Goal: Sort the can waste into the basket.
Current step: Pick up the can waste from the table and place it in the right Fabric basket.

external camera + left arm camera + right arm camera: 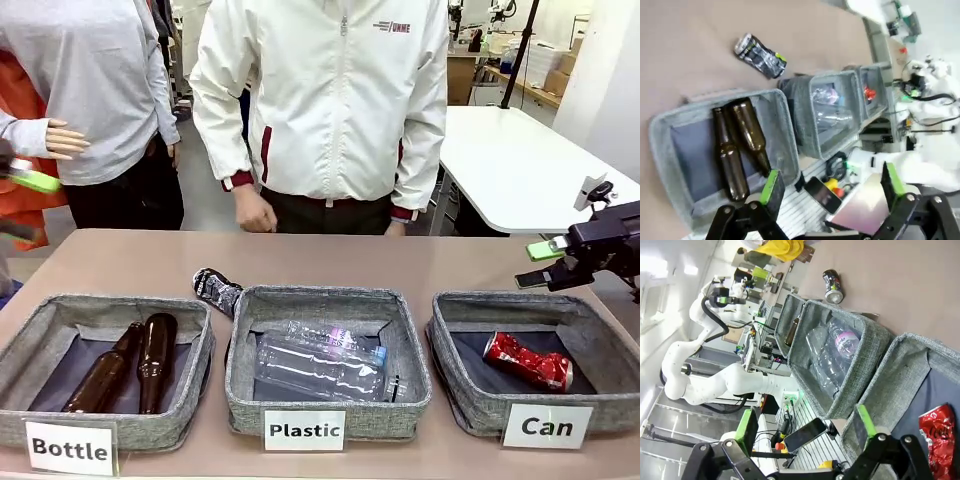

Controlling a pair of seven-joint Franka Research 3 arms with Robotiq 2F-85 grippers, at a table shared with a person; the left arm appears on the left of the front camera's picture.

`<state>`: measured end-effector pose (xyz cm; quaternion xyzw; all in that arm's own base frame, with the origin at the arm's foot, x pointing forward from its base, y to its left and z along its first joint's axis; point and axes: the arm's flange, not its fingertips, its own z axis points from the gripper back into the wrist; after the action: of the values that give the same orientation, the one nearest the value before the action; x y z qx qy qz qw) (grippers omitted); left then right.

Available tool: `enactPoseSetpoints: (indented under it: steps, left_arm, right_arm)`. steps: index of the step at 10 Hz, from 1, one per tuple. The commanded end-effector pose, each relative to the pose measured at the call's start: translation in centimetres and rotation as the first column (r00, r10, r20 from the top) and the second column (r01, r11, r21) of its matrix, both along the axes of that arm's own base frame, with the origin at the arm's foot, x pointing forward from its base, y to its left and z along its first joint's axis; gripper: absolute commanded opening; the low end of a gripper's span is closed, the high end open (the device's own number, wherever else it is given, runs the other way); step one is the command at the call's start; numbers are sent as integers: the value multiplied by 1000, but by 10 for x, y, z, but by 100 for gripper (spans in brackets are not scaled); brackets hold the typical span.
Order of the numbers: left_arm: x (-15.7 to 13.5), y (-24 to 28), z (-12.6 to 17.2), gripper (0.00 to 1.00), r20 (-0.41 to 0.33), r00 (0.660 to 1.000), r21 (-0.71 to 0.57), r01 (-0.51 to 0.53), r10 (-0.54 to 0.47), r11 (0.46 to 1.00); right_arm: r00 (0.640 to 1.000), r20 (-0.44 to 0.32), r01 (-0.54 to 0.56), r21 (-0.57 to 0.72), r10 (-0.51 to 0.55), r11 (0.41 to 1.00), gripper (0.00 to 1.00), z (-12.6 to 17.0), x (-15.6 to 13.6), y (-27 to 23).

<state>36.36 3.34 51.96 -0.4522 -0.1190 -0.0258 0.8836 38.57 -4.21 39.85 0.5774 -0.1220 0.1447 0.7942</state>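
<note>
Near right pincer (538,265), red can (527,362) (binned)

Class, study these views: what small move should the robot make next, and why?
Probably the left gripper should swing toward the dark can: it lies on the table, while the red can already sits in the Can basket.

Along my edge of the table (400,262), 3 in a row: Bottle bin (105,302) at my left, Plastic bin (320,294) in the middle, Can basket (497,300) at my right; 2 glass bottles (152,360) lie in the Bottle bin; plastic bottles (315,362) in the Plastic bin; 1 crushed can (527,362) in the Can basket; a 2nd can (216,290) lies on the table just behind the Plastic bin's far left corner.
</note>
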Motion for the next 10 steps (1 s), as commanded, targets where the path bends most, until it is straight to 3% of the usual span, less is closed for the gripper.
enactPoseSetpoints:
  steps: [1, 3, 5, 10]
  left_arm:
    - [57, -51, -5, 100, -17, 1000, 237, 14, -10, 971]
    - [85, -113, -22, 100, 8, 994, 416, 96, -109, 904]
    - [92, -151, -39, 100, -17, 984, 496, 164, -179, 852]
    - [88, -157, -42, 100, 9, 983, 459, 158, -183, 874]
  right_arm:
    - [1000, 25, -1, -8, 2, 1000, 100, 0, 0, -1]
    - [1000, 25, -1, -8, 2, 1000, 100, 0, 0, -1]
    - [1000, 25, -1, -8, 2, 1000, 100, 0, 0, -1]
    - [1000, 25, -1, -8, 2, 1000, 100, 0, 0, -1]
